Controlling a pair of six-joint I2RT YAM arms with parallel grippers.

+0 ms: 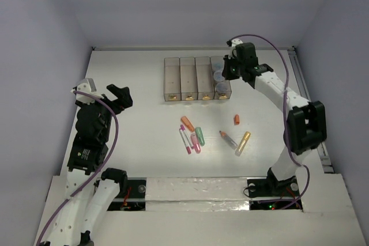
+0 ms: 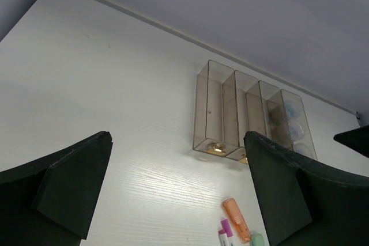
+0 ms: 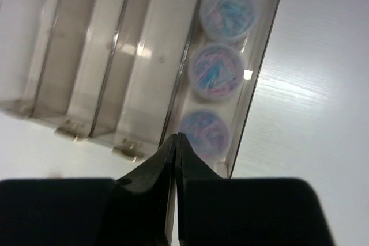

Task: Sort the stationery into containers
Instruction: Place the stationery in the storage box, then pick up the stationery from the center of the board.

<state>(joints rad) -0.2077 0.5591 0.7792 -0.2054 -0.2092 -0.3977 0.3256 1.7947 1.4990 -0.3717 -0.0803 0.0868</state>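
1. The right gripper (image 3: 176, 142) has its two black fingers pressed tip to tip with nothing between them. It hangs just above the near end of the rightmost bin in the row of four joined translucent grey-brown bins (image 1: 187, 79).
2. That bin holds three small round clear jars of small blue and pink bits (image 3: 217, 71) in a line. The other three bins look bare.
3. I judge the step in hand to be quitting the bin for a stick. The gripper should rise straight up first so the fingers do not catch the bin wall or nudge the nearest jar, and spread only once clear.
4. The loose stationery lies well apart from this gripper, toward the arm bases. An orange marker-like stick (image 1: 187, 123), a white-magenta stick (image 1: 184, 138), a pink stick (image 1: 195, 143) and a green stick (image 1: 199, 135) form a cluster.
5. To the right of that cluster lie a short orange piece (image 1: 237, 119), a clear stick with an orange tip (image 1: 228, 138) and a gold stick (image 1: 243, 143). These are probably this arm's easiest reach, best pinched across the width, not along the length.
6. The left gripper (image 1: 118, 97) is spread wide and empty, left of the bins.
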